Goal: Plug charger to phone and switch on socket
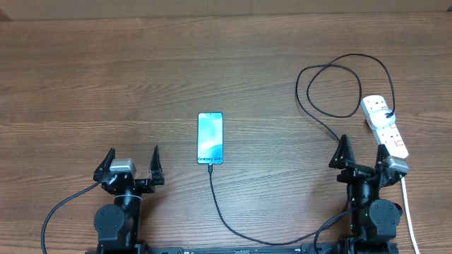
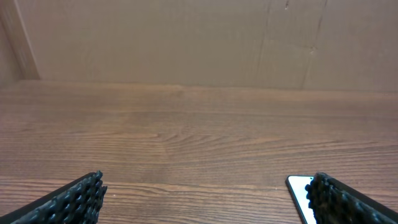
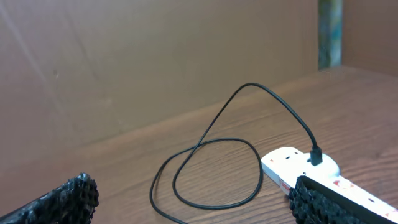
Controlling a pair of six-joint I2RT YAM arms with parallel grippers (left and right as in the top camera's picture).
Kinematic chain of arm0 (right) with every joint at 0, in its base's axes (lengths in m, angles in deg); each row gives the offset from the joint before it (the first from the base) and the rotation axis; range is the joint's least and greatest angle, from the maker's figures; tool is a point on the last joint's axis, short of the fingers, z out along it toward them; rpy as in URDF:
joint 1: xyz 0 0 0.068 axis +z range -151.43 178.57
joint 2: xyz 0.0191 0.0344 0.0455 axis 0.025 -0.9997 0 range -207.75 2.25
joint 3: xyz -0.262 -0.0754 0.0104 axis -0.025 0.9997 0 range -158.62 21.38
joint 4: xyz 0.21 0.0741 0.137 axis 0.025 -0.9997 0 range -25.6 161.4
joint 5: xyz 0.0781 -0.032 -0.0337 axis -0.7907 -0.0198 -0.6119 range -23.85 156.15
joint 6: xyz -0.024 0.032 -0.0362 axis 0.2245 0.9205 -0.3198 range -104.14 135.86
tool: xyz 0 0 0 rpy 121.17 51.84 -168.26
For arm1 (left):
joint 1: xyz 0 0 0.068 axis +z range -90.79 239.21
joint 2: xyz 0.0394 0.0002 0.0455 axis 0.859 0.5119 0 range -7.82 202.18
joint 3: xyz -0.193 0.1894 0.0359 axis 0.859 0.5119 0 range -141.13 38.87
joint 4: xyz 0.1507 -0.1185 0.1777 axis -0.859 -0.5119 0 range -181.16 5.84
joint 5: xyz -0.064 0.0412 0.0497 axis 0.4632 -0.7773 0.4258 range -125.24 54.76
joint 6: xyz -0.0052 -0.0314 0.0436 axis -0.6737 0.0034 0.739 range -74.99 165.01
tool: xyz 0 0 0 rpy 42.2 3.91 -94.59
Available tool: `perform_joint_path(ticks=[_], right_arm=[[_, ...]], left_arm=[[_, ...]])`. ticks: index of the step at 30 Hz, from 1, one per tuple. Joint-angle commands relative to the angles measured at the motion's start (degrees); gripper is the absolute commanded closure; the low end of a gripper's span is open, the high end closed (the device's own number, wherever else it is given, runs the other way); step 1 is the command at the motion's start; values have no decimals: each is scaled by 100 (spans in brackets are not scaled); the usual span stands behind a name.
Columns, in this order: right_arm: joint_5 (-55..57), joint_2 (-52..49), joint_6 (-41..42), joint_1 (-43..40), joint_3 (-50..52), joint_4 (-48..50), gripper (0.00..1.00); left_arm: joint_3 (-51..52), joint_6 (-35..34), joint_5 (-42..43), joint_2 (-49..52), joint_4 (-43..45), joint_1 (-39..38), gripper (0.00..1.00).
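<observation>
The phone [image 1: 210, 137] lies flat at the table's middle, light blue screen up, "Galaxy S24" text at its near end. The charger cable [image 1: 220, 208] runs from the phone's near end, its tip at the phone's port, along the front and loops [image 1: 332, 88] up to a white plug [image 1: 389, 113] in the white socket strip [image 1: 386, 125] at the right. My left gripper [image 1: 132, 164] is open and empty, left of the phone; the phone's corner [image 2: 298, 186] shows by its right finger. My right gripper [image 1: 364, 153] is open and empty, beside the strip [image 3: 298, 167]; the cable loop [image 3: 217, 174] lies ahead.
The strip's thick white cord [image 1: 409, 212] runs down the right side past the right arm. A brown cardboard wall [image 2: 186, 37] stands along the table's far edge. Both arm bases sit at the front edge.
</observation>
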Motion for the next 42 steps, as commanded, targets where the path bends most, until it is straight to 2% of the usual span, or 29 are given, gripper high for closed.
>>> perform_joint_path(ticks=[1,8,14,42], right_arm=[[-227,70,-505,-44,63,-2,0],[-227,68,-518,-44,63,-2,0],[-553,70,-1062,-44,63,-28,0],[-612,68,-1058,-44,61,-24,0]], left_arm=[[46,44,35,-59,24,11,0],[46,44,35,-59,24,11,1],[46,44,35,-59,24,11,1],[46,44,35,-59,24,11,1]])
